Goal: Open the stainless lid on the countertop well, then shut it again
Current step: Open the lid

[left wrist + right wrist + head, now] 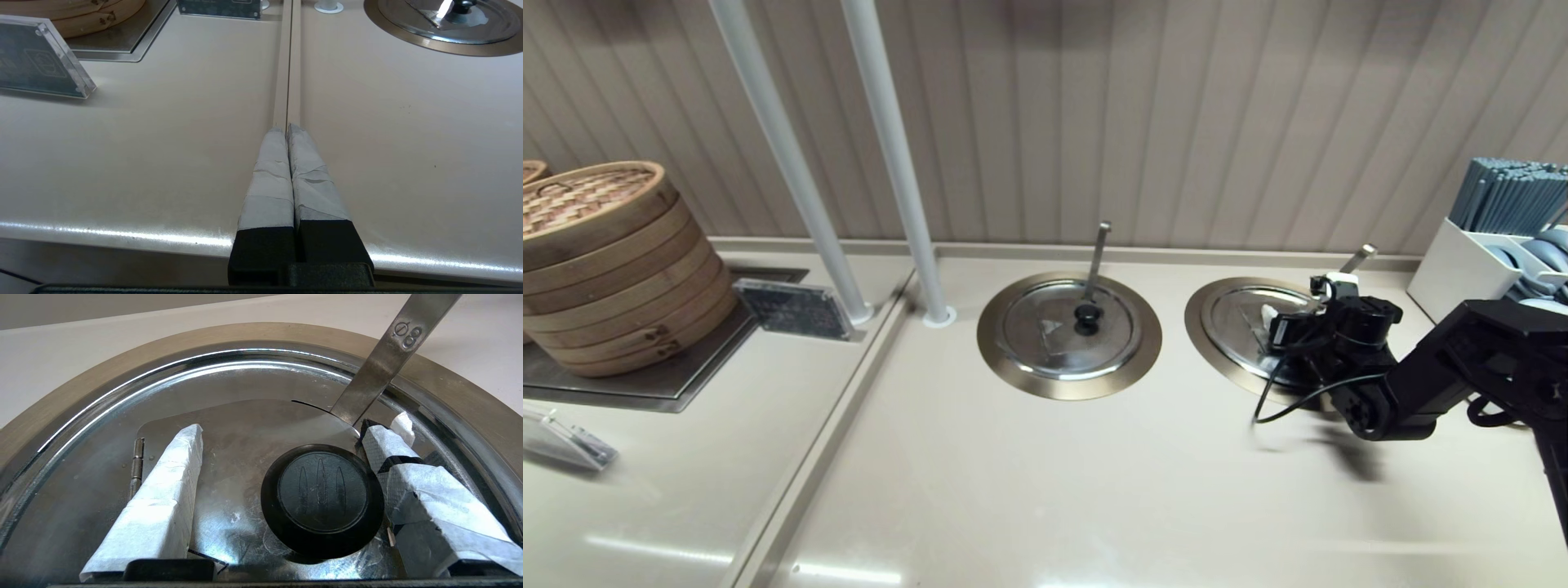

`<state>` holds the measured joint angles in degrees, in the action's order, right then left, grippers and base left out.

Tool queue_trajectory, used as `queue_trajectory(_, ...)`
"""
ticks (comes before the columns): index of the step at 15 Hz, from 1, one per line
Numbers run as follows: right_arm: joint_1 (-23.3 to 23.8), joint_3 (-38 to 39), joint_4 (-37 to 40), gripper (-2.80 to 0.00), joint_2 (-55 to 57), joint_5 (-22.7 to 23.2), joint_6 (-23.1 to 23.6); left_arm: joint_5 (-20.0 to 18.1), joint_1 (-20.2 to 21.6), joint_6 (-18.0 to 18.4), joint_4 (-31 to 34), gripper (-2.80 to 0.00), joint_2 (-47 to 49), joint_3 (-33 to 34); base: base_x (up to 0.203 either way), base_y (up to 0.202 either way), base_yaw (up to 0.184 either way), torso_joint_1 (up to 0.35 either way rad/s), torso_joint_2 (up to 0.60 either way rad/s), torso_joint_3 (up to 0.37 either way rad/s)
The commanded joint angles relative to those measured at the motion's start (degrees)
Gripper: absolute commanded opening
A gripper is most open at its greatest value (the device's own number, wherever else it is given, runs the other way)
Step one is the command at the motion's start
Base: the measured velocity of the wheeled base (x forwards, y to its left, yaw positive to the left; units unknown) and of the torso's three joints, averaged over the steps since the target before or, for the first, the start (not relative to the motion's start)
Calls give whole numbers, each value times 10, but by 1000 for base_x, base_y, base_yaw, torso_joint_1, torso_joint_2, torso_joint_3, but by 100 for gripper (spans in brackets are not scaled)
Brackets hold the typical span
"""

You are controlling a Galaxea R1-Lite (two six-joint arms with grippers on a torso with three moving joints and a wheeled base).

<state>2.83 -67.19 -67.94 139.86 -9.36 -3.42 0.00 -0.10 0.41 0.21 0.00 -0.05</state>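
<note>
The stainless lid lies flat in the countertop well, whose bronze rim ring shows around it. The slanted steel ladle handle sticks out at its far right. My right gripper hovers low over the lid, open. In the right wrist view the lid fills the picture, and its black knob sits between the taped fingers, much nearer one finger than the other. The right gripper holds nothing. My left gripper is shut and empty, parked over the counter's front edge.
The twin lid with a near-vertical ladle handle sits left of the task well. Two white poles rise to the left of it. A bamboo steamer stack and an acrylic sign stand at the left. A white cutlery holder is at the far right.
</note>
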Motion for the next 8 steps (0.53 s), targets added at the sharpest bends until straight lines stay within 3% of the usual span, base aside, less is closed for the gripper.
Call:
queue_trajectory(1,0,3,-5,0,-11,0,-1,0,0,0,0,-280,0,0,0,0,0,0,0,0)
queue_trajectory(8,-13,20,-4,0,-34,-3,-3,0,0,0,0,-280,0,0,0,0,0,0,0,0)
